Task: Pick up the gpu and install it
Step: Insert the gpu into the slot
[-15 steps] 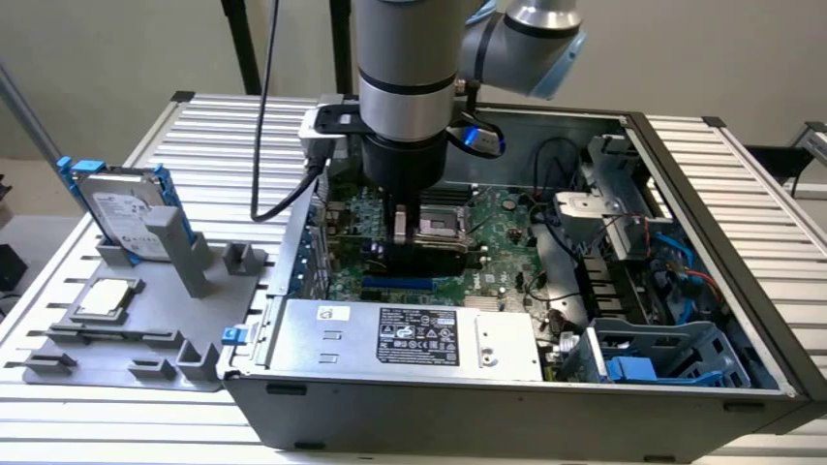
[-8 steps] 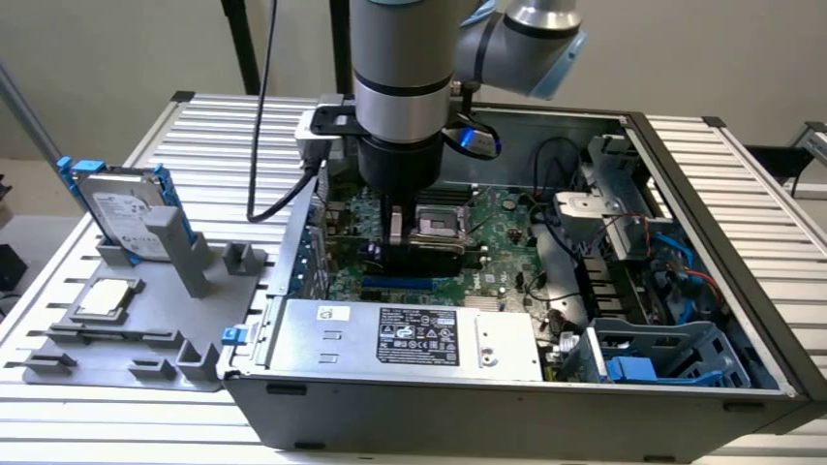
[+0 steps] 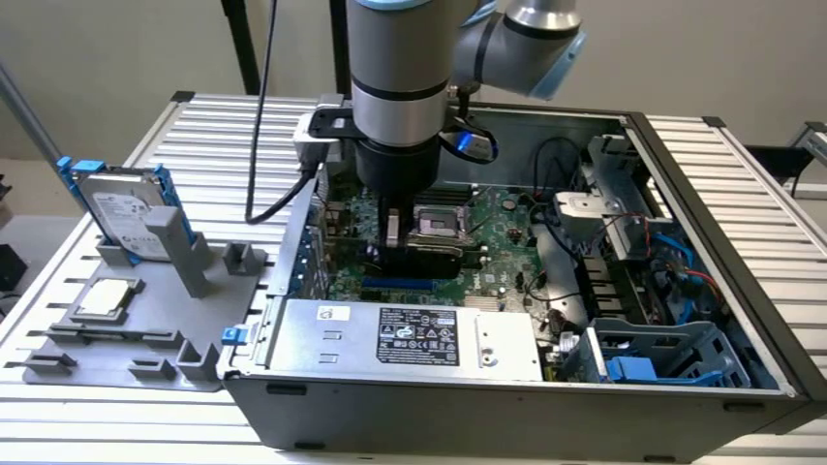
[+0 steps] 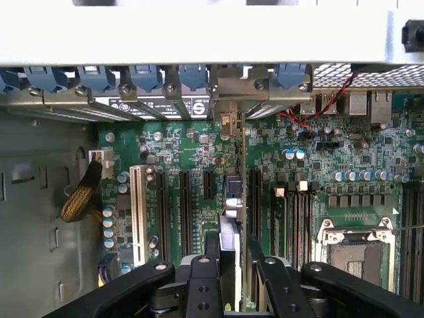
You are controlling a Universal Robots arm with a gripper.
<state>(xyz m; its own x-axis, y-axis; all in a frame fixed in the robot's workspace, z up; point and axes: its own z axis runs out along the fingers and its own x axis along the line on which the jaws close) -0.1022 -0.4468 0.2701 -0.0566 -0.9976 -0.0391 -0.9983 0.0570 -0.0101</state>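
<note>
The gpu [image 4: 232, 222] shows edge-on in the wrist view, a thin card standing upright between my fingers [image 4: 202, 281]. Its silver bracket end [image 4: 228, 99] reaches the case's rear slot openings. My gripper [image 4: 233, 268] is shut on the card's top edge. The card stands over a blue expansion slot of the green motherboard [image 4: 199, 152]; I cannot tell whether it is seated. In the exterior view my gripper [image 3: 403, 242] is low inside the open computer case [image 3: 723, 242], with the gpu's black face [image 3: 433, 257] just under it, over the motherboard [image 3: 498, 218].
A silver hard drive with blue rails [image 3: 123, 205] and a small square CPU chip [image 3: 107, 297] rest on the grey holder [image 3: 130, 339] at the exterior view's left. The power supply [image 3: 401, 336], CPU socket [image 4: 354, 248], white slot [image 4: 138, 212] and cables [image 4: 79, 195] surround the card.
</note>
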